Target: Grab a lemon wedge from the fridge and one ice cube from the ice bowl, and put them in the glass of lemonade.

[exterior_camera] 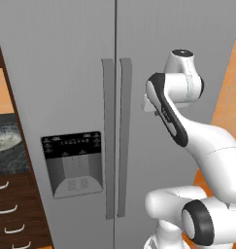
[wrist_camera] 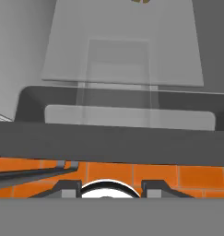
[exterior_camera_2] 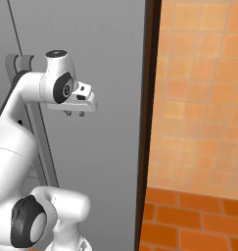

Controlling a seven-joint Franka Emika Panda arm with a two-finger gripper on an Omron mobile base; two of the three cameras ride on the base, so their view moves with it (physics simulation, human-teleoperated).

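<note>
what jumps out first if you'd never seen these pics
The tall grey fridge, both doors shut, handles meeting down the middle and a black dispenser panel low on its left door. In front of the right door rises the white arm, its gripper pointing down, holding nothing. To the right, an orange tiled wall.

Wall: orange tiled wall [exterior_camera_2: 203, 93] right of a dark wood edge.
Floor: orange brick floor [exterior_camera_2: 189, 220].
Drawers: dark wood drawers [exterior_camera: 15, 214], curved pale handles.
</note>
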